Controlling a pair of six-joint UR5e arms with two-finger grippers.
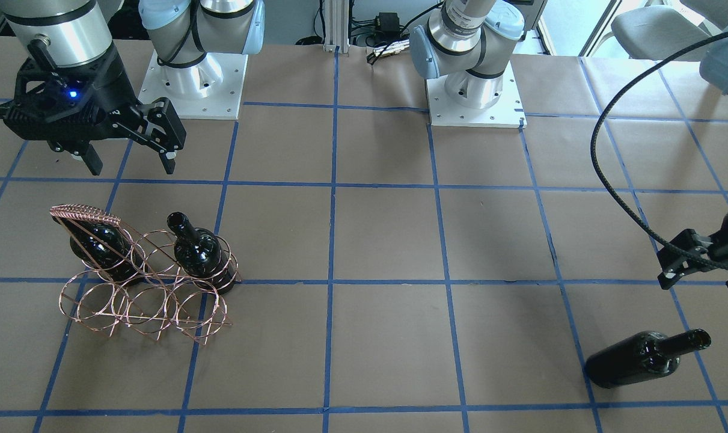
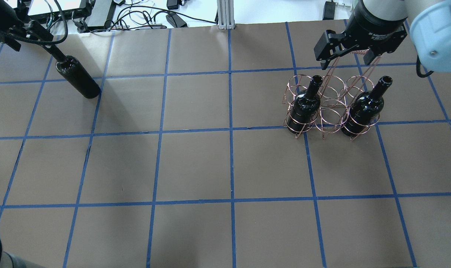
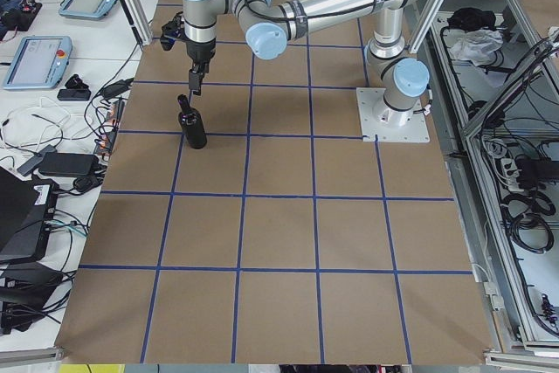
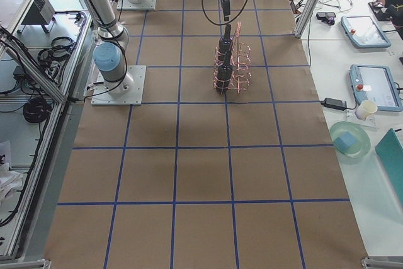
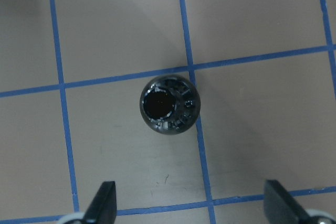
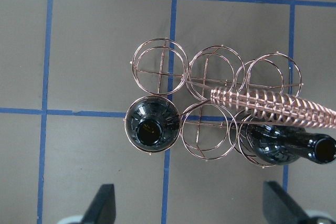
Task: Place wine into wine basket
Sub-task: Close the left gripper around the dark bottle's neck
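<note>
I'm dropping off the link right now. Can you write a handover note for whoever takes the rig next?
Left gripper: open and empty, hanging above and a little to one side of the mouth of the third wine bottle, which stands upright on the table, far from the basket.
Right gripper: open and empty, above the wine basket.
Done: two bottles stand in the end rings of the basket's row nearer the robot. The other four rings are empty.
To do: grasp the third bottle, carry it across and lower it into an empty ring.
</note>
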